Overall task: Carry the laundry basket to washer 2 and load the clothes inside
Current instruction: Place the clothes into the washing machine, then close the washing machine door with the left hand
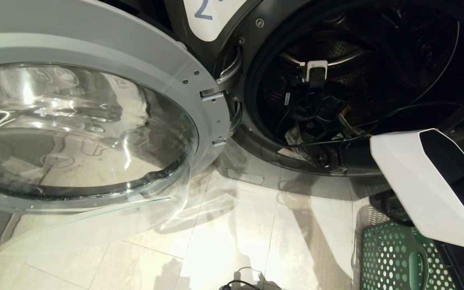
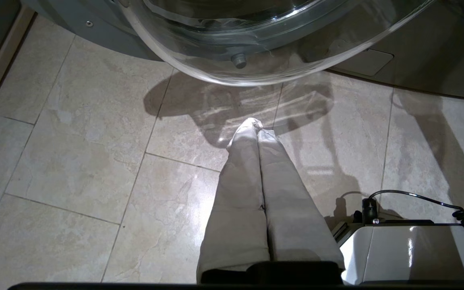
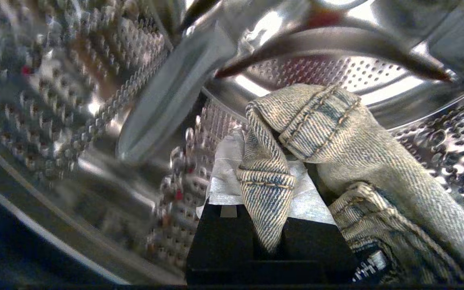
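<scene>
Head view: washer 2 (image 1: 256, 24) fills the upper frame, its round glass door (image 1: 83, 133) swung wide open toward nine o'clock, the dark drum opening (image 1: 377, 60) at one o'clock. The right arm (image 1: 421, 181), white-cased, reaches from four o'clock into the drum. Inside the perforated steel drum, the right gripper (image 3: 266, 225) is pinched narrowly on a fold of faded denim garment (image 3: 336, 133), which drapes over its fingers. The laundry basket (image 1: 393, 257), dark green with round holes, sits on the pale tiled floor (image 1: 232, 233) at five o'clock. The left gripper (image 2: 258, 129), fingers pressed together and empty, hangs over the floor below the door
</scene>
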Controlling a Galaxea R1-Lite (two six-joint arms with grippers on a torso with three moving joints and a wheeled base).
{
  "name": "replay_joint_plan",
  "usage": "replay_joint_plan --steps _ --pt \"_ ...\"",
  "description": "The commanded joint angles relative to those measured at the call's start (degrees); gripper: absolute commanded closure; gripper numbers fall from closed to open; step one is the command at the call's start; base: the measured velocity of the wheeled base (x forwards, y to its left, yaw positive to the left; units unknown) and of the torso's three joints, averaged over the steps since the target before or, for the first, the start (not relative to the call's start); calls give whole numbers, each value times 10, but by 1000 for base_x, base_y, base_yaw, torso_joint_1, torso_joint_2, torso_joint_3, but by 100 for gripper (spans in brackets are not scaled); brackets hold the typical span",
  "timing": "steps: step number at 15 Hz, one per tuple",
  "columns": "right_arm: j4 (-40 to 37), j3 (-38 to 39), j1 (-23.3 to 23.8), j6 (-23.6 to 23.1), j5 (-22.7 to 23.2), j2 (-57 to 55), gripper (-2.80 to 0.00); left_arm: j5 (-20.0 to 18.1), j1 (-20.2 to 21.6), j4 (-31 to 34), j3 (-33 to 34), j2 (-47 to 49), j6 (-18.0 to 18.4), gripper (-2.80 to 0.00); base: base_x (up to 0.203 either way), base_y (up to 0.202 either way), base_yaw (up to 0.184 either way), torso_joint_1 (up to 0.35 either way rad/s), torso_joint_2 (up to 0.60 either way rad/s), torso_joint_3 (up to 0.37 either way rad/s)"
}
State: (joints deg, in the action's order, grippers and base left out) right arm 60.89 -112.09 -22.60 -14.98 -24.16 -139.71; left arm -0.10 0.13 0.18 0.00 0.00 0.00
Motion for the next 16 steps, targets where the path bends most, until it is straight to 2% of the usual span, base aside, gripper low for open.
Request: replay_joint_plan --steps 1,6,9,16 --pt "29 -2 7 0 -3 3 0 0 0 0 0 1 0 0 0 0 0 0 0 0" --pt "92 -2 27 0 1 51 0 0 0 0 0 1 0 0 0 0 0 0 0 0" --pt "101 -2 39 0 6 65 0 0 0 0 0 1 0 0 0 0 0 0 0 0" --pt "100 -2 35 1 30 102 0 0 0 0 0 1 0 0 0 0 0 0 0 0"
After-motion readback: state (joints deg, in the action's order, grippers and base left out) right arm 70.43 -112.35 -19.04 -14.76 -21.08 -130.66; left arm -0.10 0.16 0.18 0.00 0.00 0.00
